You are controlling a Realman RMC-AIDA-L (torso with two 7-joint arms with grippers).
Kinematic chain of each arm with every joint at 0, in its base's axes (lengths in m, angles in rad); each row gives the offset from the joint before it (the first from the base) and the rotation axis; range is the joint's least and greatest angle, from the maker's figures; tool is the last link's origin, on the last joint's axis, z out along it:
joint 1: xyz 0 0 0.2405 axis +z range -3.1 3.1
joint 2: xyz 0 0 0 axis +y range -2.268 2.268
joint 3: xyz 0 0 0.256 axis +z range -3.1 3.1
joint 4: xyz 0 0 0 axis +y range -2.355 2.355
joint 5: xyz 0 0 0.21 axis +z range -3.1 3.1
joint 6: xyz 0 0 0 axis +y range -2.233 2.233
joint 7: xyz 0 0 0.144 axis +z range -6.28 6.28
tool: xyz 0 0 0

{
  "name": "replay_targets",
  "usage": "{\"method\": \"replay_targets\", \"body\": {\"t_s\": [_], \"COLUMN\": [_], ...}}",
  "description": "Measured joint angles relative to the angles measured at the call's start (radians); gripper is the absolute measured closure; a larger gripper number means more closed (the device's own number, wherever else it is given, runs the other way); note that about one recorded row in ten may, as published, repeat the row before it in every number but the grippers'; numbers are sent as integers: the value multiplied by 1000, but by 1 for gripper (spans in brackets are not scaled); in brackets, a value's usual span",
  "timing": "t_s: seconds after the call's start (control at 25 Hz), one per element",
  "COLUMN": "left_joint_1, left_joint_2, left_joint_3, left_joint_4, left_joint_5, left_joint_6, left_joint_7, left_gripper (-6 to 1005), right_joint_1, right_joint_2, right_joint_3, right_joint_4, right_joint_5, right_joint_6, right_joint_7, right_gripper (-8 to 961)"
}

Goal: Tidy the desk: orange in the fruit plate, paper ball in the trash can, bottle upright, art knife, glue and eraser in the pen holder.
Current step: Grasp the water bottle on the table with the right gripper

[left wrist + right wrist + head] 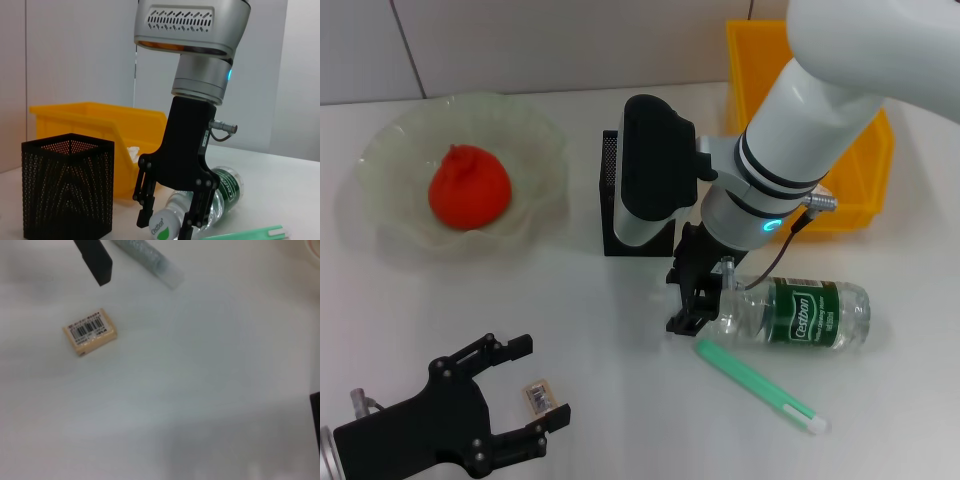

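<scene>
The bottle lies on its side on the desk, its white cap pointing left. My right gripper stands open, with one finger on each side of the bottle's neck. At the front left the eraser lies below the spread fingers of my open left gripper, untouched. The orange sits in the fruit plate. A green art knife lies in front of the bottle. A white wad, seemingly the paper ball, shows inside the trash can. The glue is out of view.
The pen holder stands just behind my right wrist, largely covered by it. The trash can sits at the back right, close to the right arm. In the right wrist view a blurred pale rod lies near the eraser.
</scene>
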Motion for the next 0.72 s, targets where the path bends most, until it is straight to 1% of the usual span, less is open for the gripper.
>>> {"method": "replay_targets", "body": {"t_s": [0.16, 0.52, 0.72], "left_joint_1": [0, -4, -5], "left_joint_2": [0, 0, 0], "left_joint_3": [0, 3, 2], "left_joint_4": [0, 0, 0], "left_joint_5": [0, 0, 0], "left_joint_6": [0, 1, 3], "left_joint_7": [0, 0, 0], "left_gripper": [158, 159, 159], "right_joint_1": [2, 3, 3], "right_joint_2": [0, 0, 0], "right_joint_3": [0, -4, -27], "right_joint_4": [1, 6, 7], "right_joint_5": [0, 0, 0], "right_joint_6": [0, 4, 15], "right_joint_7": [2, 2, 6], "right_gripper": [349, 347, 352]}}
